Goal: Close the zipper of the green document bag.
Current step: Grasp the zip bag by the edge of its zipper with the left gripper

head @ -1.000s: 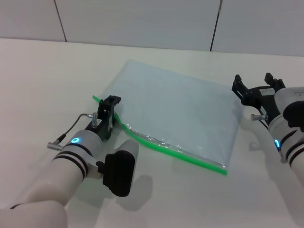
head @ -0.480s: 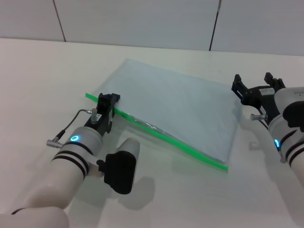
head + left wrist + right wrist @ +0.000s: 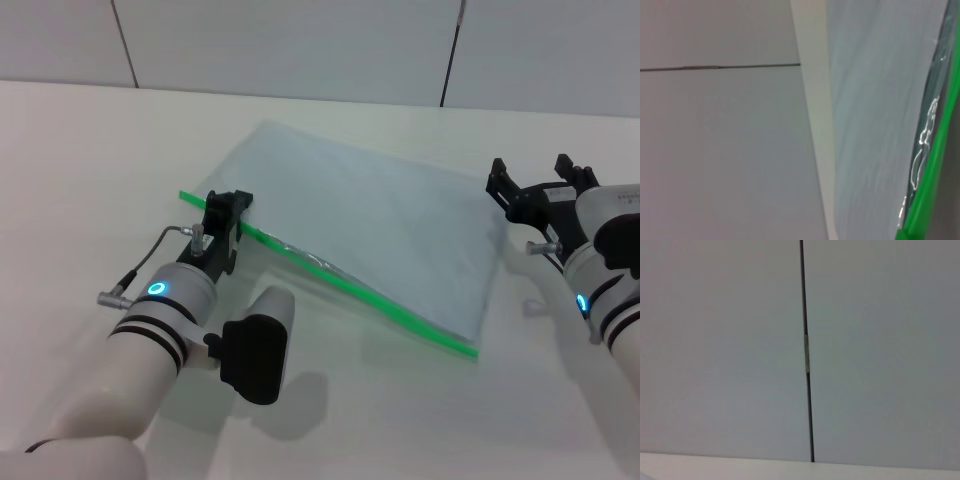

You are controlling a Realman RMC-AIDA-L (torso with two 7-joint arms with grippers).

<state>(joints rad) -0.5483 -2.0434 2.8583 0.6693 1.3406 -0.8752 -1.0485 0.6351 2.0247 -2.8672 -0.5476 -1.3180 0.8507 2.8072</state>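
a pale bag [image 3: 370, 230] lies flat mid-table, its green zipper [image 3: 345, 285] on the near edge, the left gripper [image 3: 224, 214] pinching that strip's left end; the right gripper [image 3: 535, 186], spread open, should pin the bag's far corner while the left slides steadily along.

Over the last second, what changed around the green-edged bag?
The left pincer closed on the bright green plastic zipper near its far-left end and lifted it, pulling the sagging strip straight. The translucent pale blue-grey document bag shifted slightly. The right pincer stayed beside the bag's right edge.
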